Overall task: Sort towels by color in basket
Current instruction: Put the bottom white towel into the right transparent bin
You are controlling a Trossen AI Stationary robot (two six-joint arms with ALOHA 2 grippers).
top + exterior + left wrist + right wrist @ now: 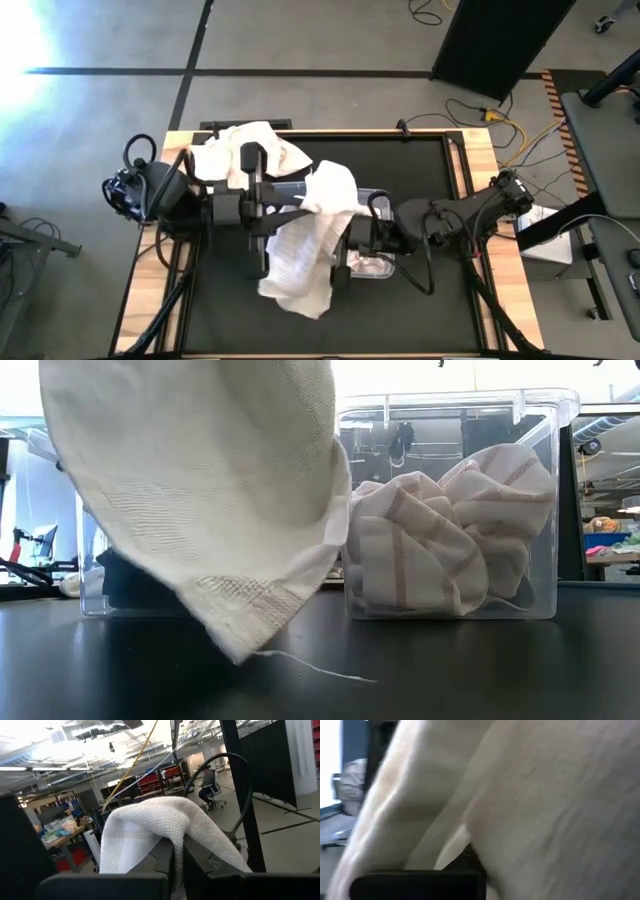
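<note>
Roughly midway: your left gripper (175, 865) pinches a white towel (305, 240) hanging at table centre; striped towels (450, 530) fill the bin (450, 410) at three o'clock. Right gripper's grip: can't tell.

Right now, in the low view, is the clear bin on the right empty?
No. The clear bin holds a crumpled white towel with reddish stripes.
</note>
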